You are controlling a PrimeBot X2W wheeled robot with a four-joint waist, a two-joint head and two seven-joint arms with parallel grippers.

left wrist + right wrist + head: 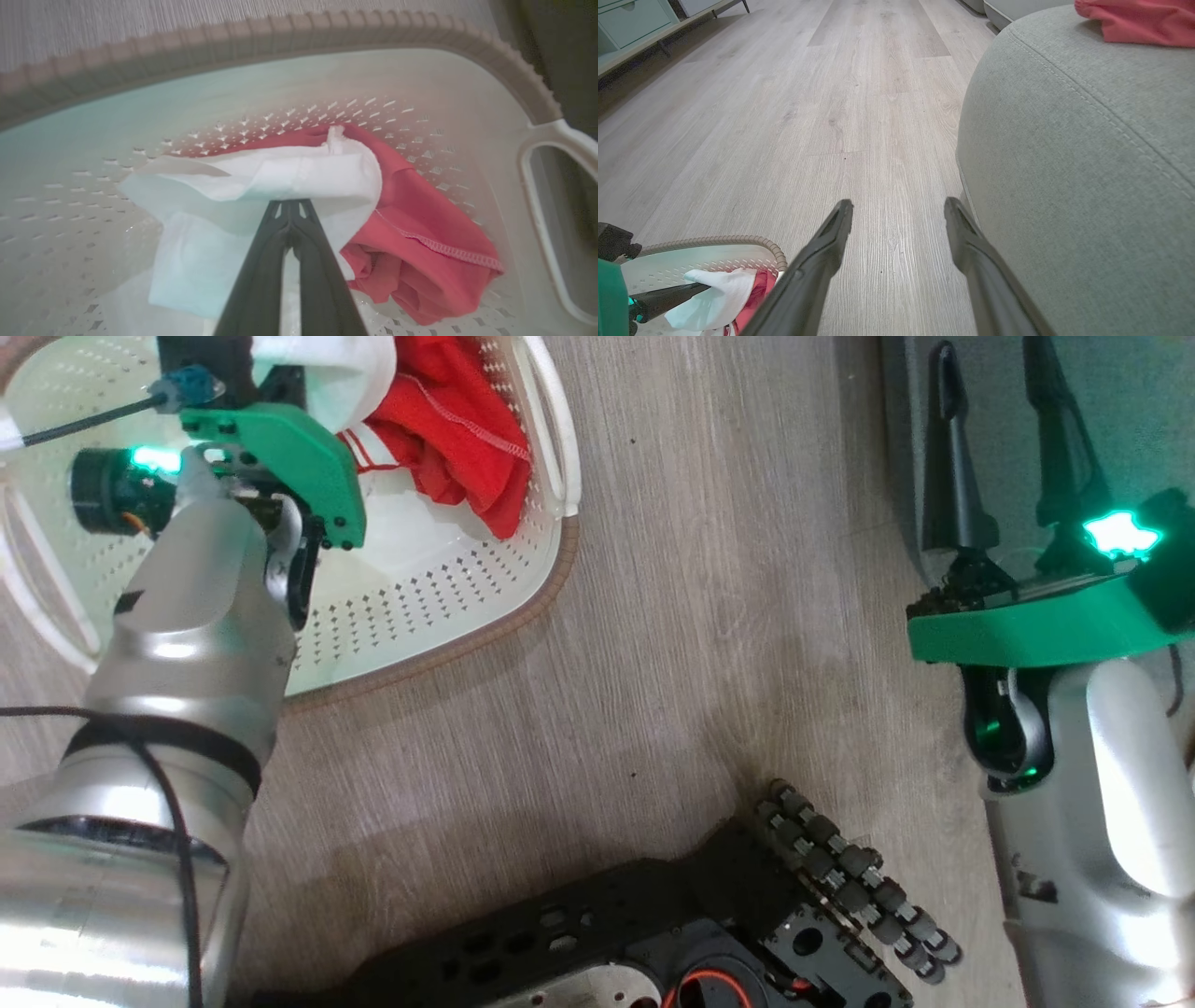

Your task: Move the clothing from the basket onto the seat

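Note:
The cream perforated basket [485, 607] with its brown rim stands on the floor at the upper left of the head view. Red-and-white clothing [448, 429] lies inside it. In the left wrist view my left gripper [290, 205] is shut on a white fold of the clothing [299, 172], with the red part [420, 242] bunched to the right. The right wrist view shows that white fold [714, 294] still inside the basket [714, 242]. My right gripper [899, 207] stands open and empty beside the grey-green seat [1087, 163]. A red garment [1139, 21] lies on the seat.
Wood floor [728, 616] separates basket and seat. My dark base with a roller wheel [840, 887] fills the bottom of the head view. A pale cabinet [635, 18] stands far off at the left in the right wrist view.

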